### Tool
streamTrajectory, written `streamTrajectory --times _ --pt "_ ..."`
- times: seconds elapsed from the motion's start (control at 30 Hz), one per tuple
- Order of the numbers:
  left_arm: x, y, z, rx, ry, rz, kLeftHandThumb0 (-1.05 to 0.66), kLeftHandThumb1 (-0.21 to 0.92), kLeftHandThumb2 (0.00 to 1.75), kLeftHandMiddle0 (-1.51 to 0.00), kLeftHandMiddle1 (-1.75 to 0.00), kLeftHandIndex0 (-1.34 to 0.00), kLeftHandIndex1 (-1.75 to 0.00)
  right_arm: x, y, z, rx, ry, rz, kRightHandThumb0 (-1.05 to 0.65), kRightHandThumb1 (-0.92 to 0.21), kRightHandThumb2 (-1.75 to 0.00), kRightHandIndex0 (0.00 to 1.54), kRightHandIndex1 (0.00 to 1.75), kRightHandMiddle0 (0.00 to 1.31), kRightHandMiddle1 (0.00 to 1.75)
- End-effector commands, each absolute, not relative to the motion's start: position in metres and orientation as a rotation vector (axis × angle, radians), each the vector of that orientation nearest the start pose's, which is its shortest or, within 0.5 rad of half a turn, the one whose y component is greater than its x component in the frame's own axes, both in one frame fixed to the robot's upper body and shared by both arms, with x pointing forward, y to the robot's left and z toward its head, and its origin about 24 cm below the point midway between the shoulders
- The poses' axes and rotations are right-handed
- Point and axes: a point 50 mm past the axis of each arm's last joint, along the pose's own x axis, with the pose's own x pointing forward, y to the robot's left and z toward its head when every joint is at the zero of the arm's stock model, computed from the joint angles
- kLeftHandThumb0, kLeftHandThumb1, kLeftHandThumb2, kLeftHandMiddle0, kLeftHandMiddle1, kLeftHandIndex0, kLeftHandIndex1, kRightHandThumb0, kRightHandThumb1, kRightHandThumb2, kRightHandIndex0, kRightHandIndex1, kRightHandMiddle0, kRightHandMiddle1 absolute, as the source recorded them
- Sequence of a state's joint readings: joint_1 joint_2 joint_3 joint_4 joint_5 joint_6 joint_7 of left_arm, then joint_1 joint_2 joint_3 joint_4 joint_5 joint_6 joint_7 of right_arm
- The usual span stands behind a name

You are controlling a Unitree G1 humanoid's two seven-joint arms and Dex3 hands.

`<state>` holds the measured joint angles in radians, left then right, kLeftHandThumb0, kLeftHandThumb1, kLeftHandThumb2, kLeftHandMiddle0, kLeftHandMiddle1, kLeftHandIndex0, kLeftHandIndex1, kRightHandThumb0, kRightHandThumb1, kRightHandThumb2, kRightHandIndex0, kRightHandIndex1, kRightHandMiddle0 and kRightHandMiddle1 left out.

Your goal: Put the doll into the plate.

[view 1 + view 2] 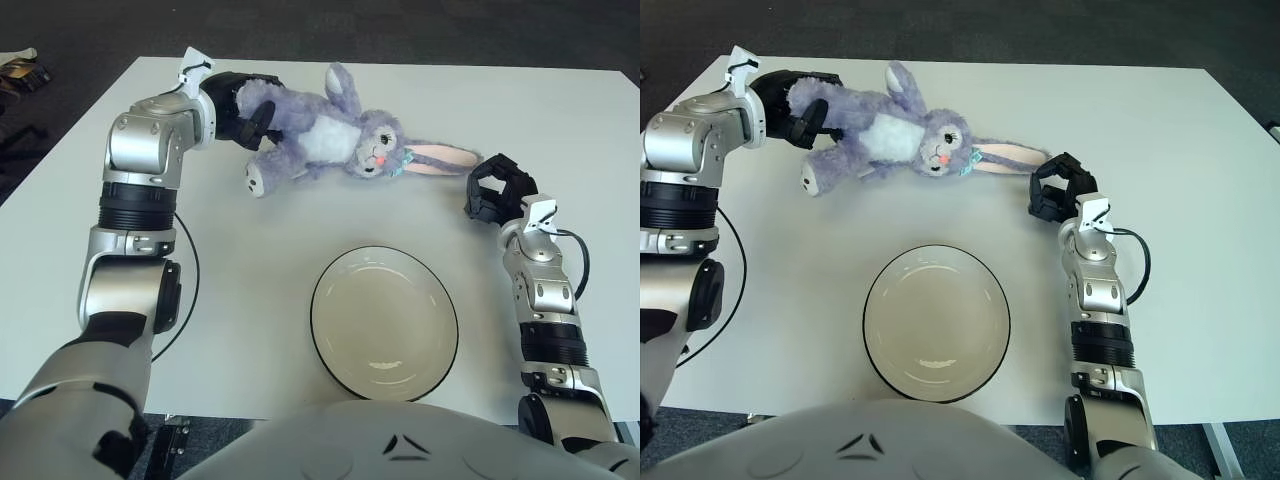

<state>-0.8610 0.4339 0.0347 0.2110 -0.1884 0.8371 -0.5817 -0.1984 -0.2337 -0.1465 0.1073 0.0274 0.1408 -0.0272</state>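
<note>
Doll (330, 135): soft, light plush, lying on the surface at 11 o'clock of the plate (330, 345); I'm clamping my left hand (245, 112) on its leg, right hand (497, 190) hovering closed near its ear.

Lab-like room: bare white table (560, 130) on dark carpet (400, 30).

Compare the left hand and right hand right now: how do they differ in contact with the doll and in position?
The left hand is closed on the doll's body at the far left of the table; the right hand holds nothing, its fingers closed beside the tip of the doll's long ear. The left hand sits farther from the plate than the right hand. Both are at the far side of the plate, which has nothing in it.
</note>
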Motion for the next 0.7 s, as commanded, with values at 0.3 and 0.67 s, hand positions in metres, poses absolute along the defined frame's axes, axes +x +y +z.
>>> streamTrajectory --times 0.3,0.67 --pt "0.363 0.164 0.215 0.148 0.164 -0.555 0.0 0.02 1.58 -0.75 -1.54 -0.77 -1.75 0.283 -0.211 0.061 -0.278 0.027 -0.154 -0.45 -0.42 -1.18 1.17 1.75 0.53 1.75" --pt "0.363 0.161 0.211 0.13 0.193 -0.548 0.0 0.0 1.6 -0.76 -1.51 -0.82 -1.75 0.281 -0.19 0.091 -0.468 -0.222 -0.161 -0.46 -0.4 -1.21 1.12 1.75 0.55 1.75"
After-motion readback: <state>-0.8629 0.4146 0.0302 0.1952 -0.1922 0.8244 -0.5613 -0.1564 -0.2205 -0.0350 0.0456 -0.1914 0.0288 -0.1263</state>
